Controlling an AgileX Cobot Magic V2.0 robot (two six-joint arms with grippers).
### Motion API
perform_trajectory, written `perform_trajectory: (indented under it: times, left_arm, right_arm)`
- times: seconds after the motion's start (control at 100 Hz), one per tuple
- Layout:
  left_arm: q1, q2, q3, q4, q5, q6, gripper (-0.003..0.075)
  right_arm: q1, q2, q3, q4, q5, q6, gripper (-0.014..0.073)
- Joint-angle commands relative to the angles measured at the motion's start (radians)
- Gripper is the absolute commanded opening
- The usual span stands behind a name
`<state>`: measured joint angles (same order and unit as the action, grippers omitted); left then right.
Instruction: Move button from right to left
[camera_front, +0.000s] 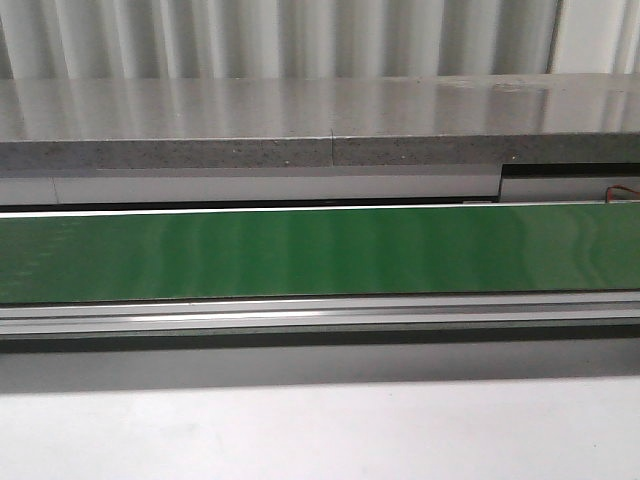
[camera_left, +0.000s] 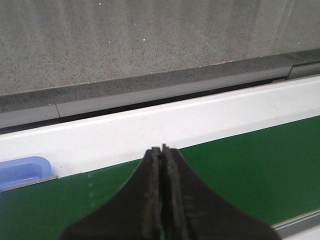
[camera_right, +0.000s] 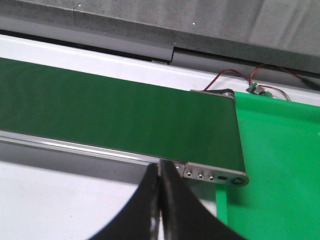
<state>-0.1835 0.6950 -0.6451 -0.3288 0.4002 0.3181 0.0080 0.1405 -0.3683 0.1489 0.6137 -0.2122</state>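
The button is out of view in every frame. My left gripper (camera_left: 162, 150) is shut and empty, its black fingers pressed together over the green conveyor belt (camera_left: 240, 170). My right gripper (camera_right: 160, 167) is shut and empty, hanging over the belt's near rail close to the belt's right end (camera_right: 220, 177). Neither gripper shows in the front view, which holds only the green belt (camera_front: 320, 252) running left to right.
A bright green tray (camera_right: 280, 165) lies past the belt's right end, with red wires and a small board (camera_right: 257, 89) behind it. A blue plastic piece (camera_left: 22, 170) sits at the belt's far side. A grey stone ledge (camera_front: 320, 115) runs behind; white table (camera_front: 320, 430) in front.
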Motion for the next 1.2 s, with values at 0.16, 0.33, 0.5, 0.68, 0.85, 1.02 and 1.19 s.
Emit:
perform_trajectory:
  times: [0.16, 0.33, 0.5, 0.68, 0.85, 1.02, 1.19]
  left_arm:
    - [-0.010, -0.194, 0.089, -0.022, -0.117, -0.008, -0.0020]
    - [-0.010, -0.304, 0.162, -0.022, -0.112, -0.008, -0.0021]
    - [-0.010, -0.401, 0.221, -0.013, -0.133, -0.006, -0.0021]
    - [-0.010, -0.451, 0.277, -0.006, -0.171, -0.001, -0.0021]
    - [0.026, -0.463, 0.337, 0.235, -0.218, -0.270, -0.0020]
    - [0.067, -0.486, 0.425, 0.323, -0.356, -0.293, -0.0021]
    - [0.131, -0.552, 0.499, 0.329, -0.375, -0.291, -0.0021]
  right_arm:
    - [0.000, 0.011, -0.021, 0.007, -0.080, -0.008, -0.0067]
    - [0.000, 0.011, -0.021, 0.007, -0.080, -0.008, -0.0067]
    - [0.000, 0.011, -0.021, 0.007, -0.080, -0.008, -0.0067]
    - [0.000, 0.011, -0.021, 0.007, -0.080, -0.008, -0.0067]
    - [0.000, 0.011, -0.021, 0.007, -0.080, -0.008, -0.0067]
    - [0.000, 0.011, -0.021, 0.007, -0.080, -0.008, -0.0067]
    - [0.000, 0.011, -0.021, 0.007, -0.080, -0.008, -0.0067]
